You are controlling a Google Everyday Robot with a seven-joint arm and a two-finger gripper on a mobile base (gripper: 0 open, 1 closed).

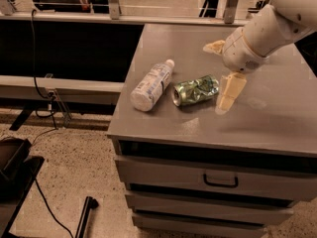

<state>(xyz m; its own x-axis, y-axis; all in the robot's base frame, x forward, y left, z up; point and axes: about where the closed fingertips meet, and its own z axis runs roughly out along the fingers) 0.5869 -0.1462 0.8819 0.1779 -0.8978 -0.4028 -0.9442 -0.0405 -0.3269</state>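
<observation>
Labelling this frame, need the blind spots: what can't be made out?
Camera view:
- Arm: cut off by the top and right edges. Only part of the forearm, the wrist and the open gripper show, just right of the can.
- Can print: blurred, unreadable.
- Bottle label: too small to read.
- Cabinet: bottom drawer cut off by the lower edge.
- Whether the near finger touches the can: cannot tell.

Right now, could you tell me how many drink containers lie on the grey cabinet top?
2: white plastic bottle lying left; crushed green metal can beside it, by the open gripper at its right.
</observation>
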